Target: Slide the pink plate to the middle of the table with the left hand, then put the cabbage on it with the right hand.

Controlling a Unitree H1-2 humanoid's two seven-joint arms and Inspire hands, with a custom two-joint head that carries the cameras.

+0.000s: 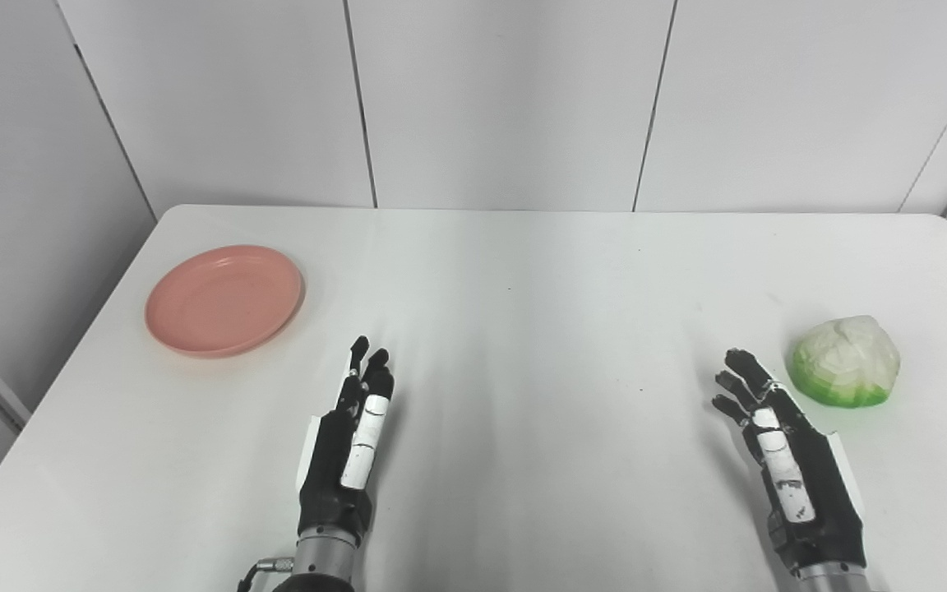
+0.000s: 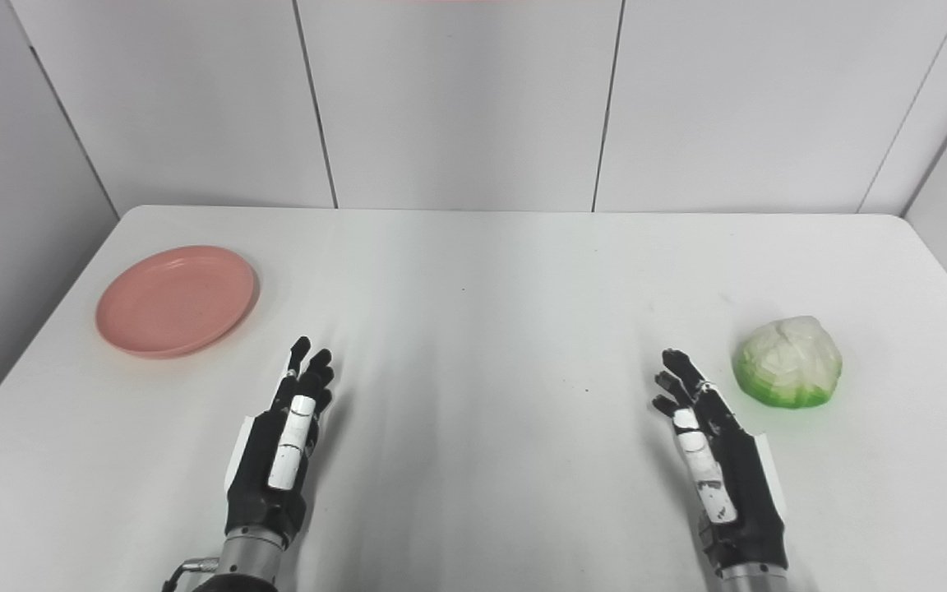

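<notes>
A pink plate [image 1: 224, 299] lies empty on the white table [image 1: 523, 271] at the far left. A green and white cabbage [image 1: 845, 362] sits at the right side of the table. My left hand [image 1: 352, 444] is open and empty, fingers stretched forward, to the right of and nearer than the plate. My right hand [image 1: 782, 448] is open and empty, just left of and nearer than the cabbage, not touching it.
The table ends at a grey panelled wall [image 1: 506, 99] at the back. Its left edge [image 1: 71, 362] runs close to the plate, and its right edge lies beyond the cabbage.
</notes>
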